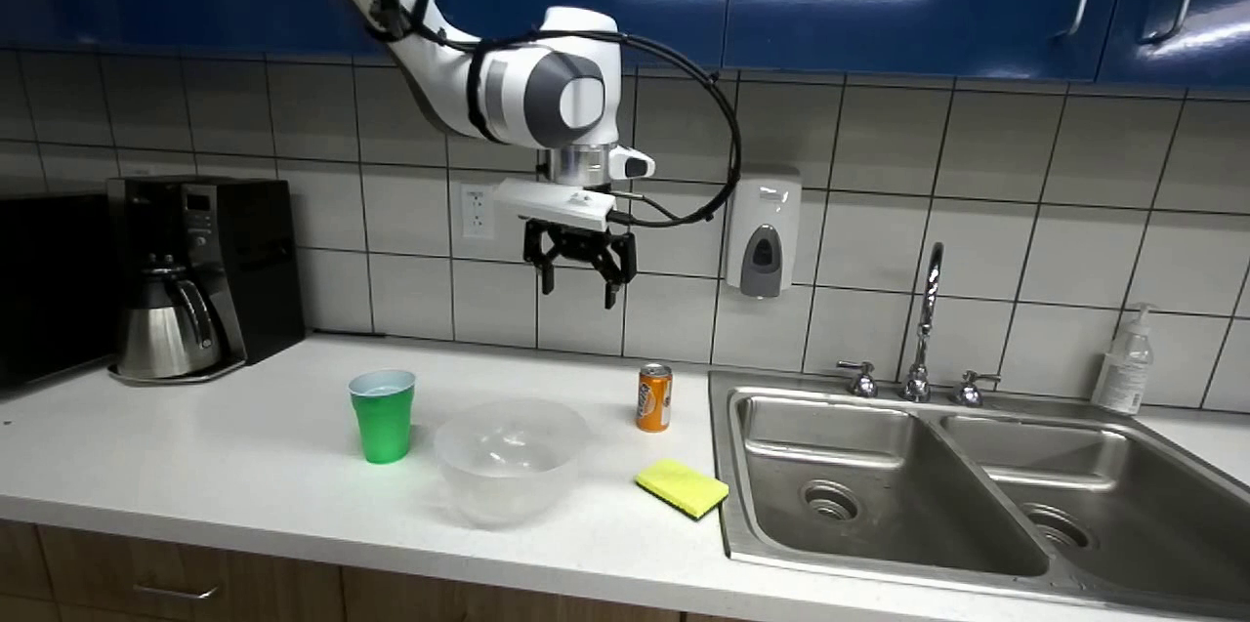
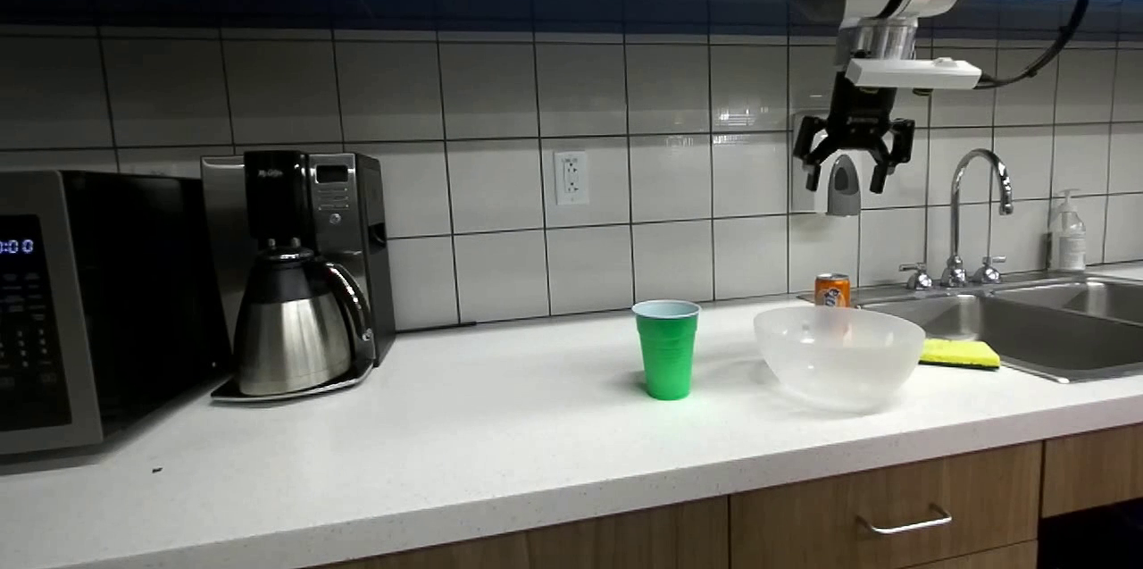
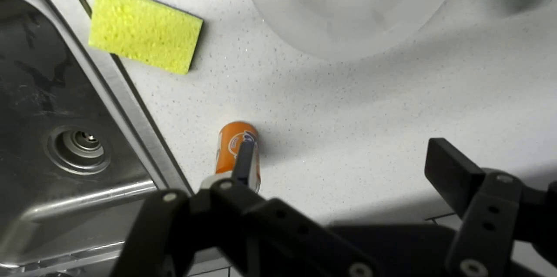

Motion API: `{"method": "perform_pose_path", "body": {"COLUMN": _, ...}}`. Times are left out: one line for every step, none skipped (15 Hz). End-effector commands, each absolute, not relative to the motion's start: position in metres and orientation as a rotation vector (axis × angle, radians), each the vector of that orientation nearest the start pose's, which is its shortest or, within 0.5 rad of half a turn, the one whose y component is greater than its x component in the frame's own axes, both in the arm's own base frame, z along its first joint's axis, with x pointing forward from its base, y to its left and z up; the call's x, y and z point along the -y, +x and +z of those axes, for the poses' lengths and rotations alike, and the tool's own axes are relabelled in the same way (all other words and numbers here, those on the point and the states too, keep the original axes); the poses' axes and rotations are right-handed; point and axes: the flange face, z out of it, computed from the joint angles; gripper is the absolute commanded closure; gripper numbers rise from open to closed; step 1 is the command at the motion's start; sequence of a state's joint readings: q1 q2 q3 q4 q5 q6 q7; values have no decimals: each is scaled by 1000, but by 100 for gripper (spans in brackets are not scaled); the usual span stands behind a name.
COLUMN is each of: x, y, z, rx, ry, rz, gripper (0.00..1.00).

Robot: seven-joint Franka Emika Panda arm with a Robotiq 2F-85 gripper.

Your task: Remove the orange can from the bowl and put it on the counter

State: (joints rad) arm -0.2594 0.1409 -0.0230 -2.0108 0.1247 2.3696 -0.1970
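Observation:
The orange can [image 1: 654, 399] stands upright on the white counter [image 1: 244, 446], between the bowl and the sink. In an exterior view the can [image 2: 831, 290] is partly hidden behind the clear bowl [image 2: 830, 368]. The bowl [image 1: 508, 485] sits on the counter with nothing seen inside. My gripper [image 1: 579, 294] is open and empty, well above the counter near the back wall; it also shows open in an exterior view [image 2: 845, 185]. In the wrist view the left finger of the gripper [image 3: 341, 153] overlaps the can [image 3: 229, 151], hiding part of it, without visible contact.
A green cup [image 1: 383, 417] stands beside the bowl. A yellow sponge [image 1: 682, 487] lies at the edge of the steel sink [image 1: 725, 466]. A coffee maker [image 2: 308, 283] and a microwave [image 2: 54, 310] stand at the far end. A soap dispenser [image 1: 764, 231] hangs on the wall.

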Motion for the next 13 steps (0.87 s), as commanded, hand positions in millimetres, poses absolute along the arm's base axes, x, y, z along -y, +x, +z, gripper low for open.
{"method": "perform_pose_path", "body": {"x": 141, "y": 517, "z": 440, "rx": -230, "ry": -3048, "rz": -328, "gripper": 0}}
{"method": "perform_pose_path", "body": {"x": 134, "y": 505, "z": 447, "rx": -220, "ry": -3044, "rz": -315, "gripper": 0}}
{"method": "perform_pose_path", "body": {"x": 123, "y": 491, "z": 454, "rx": -208, "ry": -3036, "rz": -297, "gripper": 0}}
{"method": "perform_pose_path", "body": {"x": 113, "y": 479, "z": 461, "rx": -201, "ry": -3034, "rz": -280, "gripper": 0}}
{"method": "perform_pose_path", "body": {"x": 104, "y": 467, "z": 467, "rx": -192, "ry": -3033, "rz": -263, "gripper": 0}}
{"method": "perform_pose_path", "body": {"x": 93, "y": 454, "z": 474, "rx": -183, "ry": -3031, "rz": -246, "gripper": 0}}
{"method": "perform_pose_path", "body": {"x": 84, "y": 442, "z": 480, "rx": -177, "ry": -3023, "rz": -226, "gripper": 0}}
{"method": "perform_pose_path", "body": {"x": 75, "y": 431, "z": 487, "rx": -175, "ry": -3015, "rz": -212, "gripper": 0}}
{"method": "perform_pose_path", "body": {"x": 89, "y": 462, "z": 475, "rx": -157, "ry": -3029, "rz": -225, "gripper": 0}}
{"method": "perform_pose_path", "body": {"x": 82, "y": 452, "z": 481, "rx": -152, "ry": -3025, "rz": -220, "gripper": 0}}
{"method": "perform_pose_path", "body": {"x": 77, "y": 444, "z": 486, "rx": -149, "ry": -3022, "rz": -223, "gripper": 0}}
{"method": "perform_pose_path", "body": {"x": 76, "y": 439, "z": 488, "rx": -148, "ry": -3020, "rz": -228, "gripper": 0}}
{"method": "perform_pose_path", "body": {"x": 76, "y": 437, "z": 488, "rx": -149, "ry": -3020, "rz": -229, "gripper": 0}}
